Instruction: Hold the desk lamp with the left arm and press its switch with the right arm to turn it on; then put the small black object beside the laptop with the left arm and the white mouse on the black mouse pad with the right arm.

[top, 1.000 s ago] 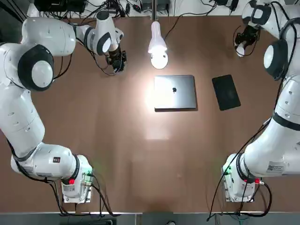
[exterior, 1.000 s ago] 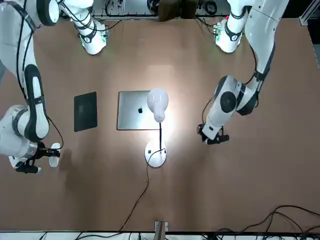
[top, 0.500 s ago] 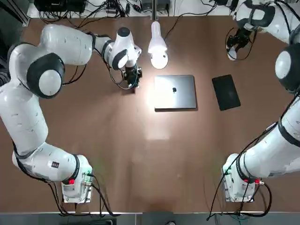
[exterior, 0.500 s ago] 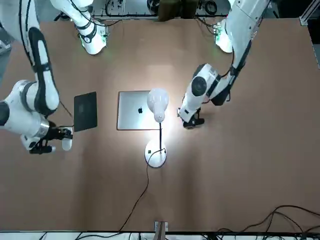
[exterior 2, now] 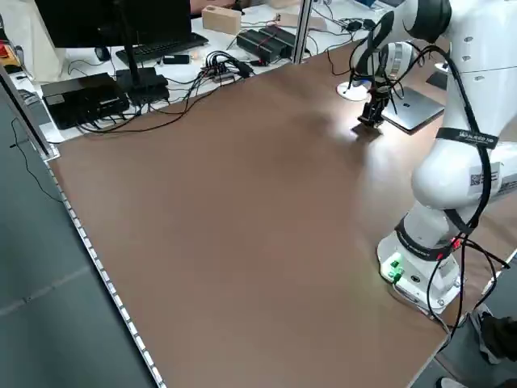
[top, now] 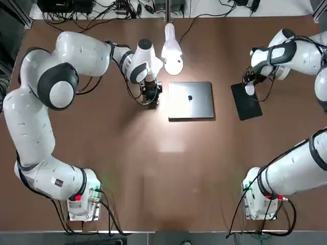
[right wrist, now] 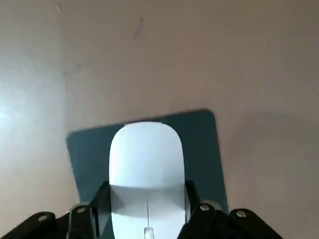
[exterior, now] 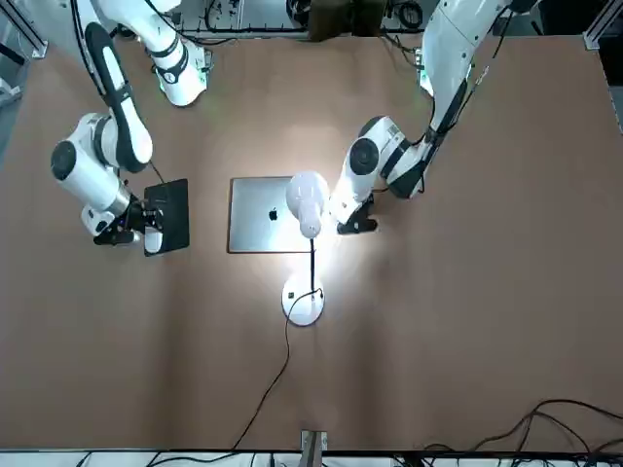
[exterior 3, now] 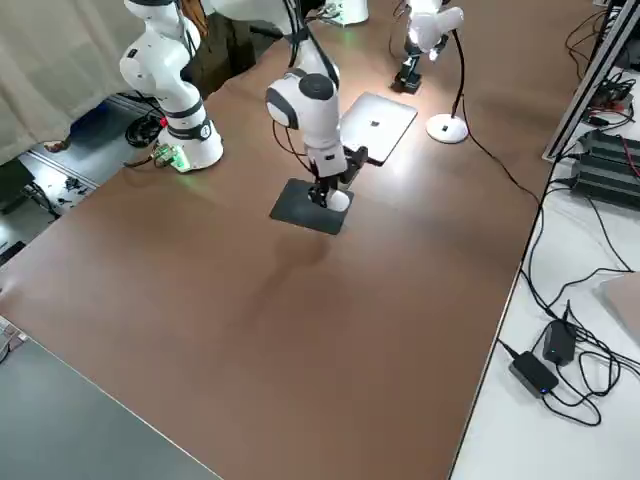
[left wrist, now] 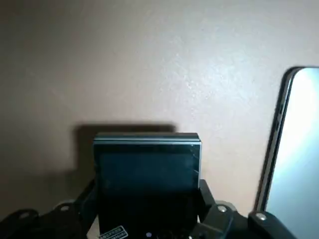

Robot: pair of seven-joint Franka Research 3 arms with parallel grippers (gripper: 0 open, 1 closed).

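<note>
Between the desk lamp (exterior: 303,300) and the far-right corner of the table (top: 143,138), the right gripper (exterior: 136,232), over the black mouse pad (top: 247,101), blocks passage. The left gripper (top: 151,92) and the laptop (top: 191,101) narrow the middle. Bare table runs from the laptop to the robot's edge, leaving room to pass between the arm bases.

Robot arms (top: 65,92): white rounded housings, black joint bands. Black external cables (exterior 2: 482,162). Black gripper hardware (right wrist: 209,219) with silver screws (right wrist: 241,213).
</note>
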